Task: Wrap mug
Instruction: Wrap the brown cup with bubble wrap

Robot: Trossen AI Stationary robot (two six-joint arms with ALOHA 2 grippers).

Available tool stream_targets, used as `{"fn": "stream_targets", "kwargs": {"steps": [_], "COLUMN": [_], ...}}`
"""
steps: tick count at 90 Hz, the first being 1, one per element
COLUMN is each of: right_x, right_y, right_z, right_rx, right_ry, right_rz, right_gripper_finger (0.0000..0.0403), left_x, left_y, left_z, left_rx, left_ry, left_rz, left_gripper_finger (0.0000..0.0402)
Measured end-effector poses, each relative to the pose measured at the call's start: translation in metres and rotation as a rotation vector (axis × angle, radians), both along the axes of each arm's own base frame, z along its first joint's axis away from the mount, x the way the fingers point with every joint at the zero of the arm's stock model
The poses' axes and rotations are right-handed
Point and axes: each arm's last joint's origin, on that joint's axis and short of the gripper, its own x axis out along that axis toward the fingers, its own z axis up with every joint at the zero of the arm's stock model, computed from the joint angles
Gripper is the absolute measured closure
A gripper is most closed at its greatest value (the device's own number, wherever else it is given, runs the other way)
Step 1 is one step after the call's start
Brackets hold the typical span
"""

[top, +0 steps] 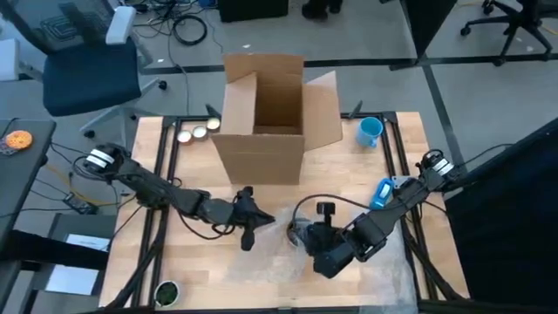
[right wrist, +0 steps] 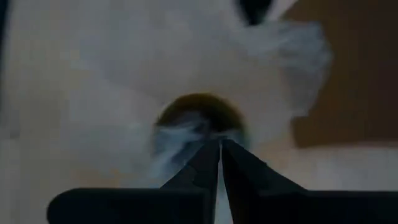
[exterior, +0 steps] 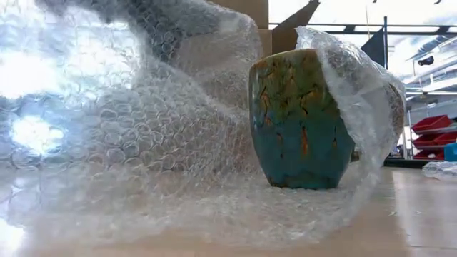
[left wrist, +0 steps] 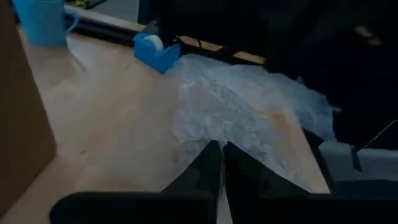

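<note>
The mug (exterior: 301,121), teal with rusty streaks, stands upright on the table near the middle of its front half, with bubble wrap (exterior: 136,143) draped against it on both sides and spread flat under it. My right gripper (right wrist: 220,144) hangs directly over the mug's mouth, its fingers pressed together with nothing I can make out between them. My left gripper (left wrist: 221,149) sits just beside the wrap toward the left side of the table, fingers likewise closed, their tips at the edge of the sheet; whether they pinch it I cannot tell. Toward the back edge stands an open cardboard box (top: 266,118). A light blue cup (top: 370,132) is near the back right corner, and a blue tape dispenser (top: 383,193) lies by the right edge. The wooden table (top: 218,262) sits among office chairs (top: 87,61).
</note>
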Motion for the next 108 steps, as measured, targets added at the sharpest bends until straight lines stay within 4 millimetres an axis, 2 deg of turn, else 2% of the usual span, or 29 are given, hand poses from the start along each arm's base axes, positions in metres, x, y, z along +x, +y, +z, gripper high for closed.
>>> {"fn": "stream_targets", "kwargs": {"steps": [19,33,74,87,97,108], "right_x": [0.009,0.013,0.021,0.031,0.037,0.04], "right_y": [-0.025,-0.034,-0.028,-0.034,-0.041,-0.046], "right_z": [-0.001,-0.001,0.003,0.006,0.007,0.005], "right_rx": [-0.079,-0.12,-0.15,-0.188,-0.13,0.031], "right_ry": [0.052,0.09,0.08,0.034,0.032,0.08], "right_rz": [-0.036,-0.004,0.171,0.184,0.217,0.303], "right_gripper_finger": [0.0401,0.0401,0.0402,0.0402,0.0402,0.0402], "left_x": [0.014,0.02,0.022,0.022,0.022,0.021], "left_y": [-0.006,-0.009,-0.013,-0.013,-0.014,-0.014], "left_z": [-0.013,-0.017,-0.018,-0.017,-0.017,-0.016], "left_rx": [-0.014,-0.016,0.036,0.036,0.033,0.029], "left_ry": [-0.081,-0.148,-0.181,-0.184,-0.191,-0.196], "left_rz": [-0.035,-0.042,-0.164,-0.181,-0.212,-0.23], "left_gripper_finger": [0.0402,0.0402,0.0396,0.0388,0.0382,0.0376]}}
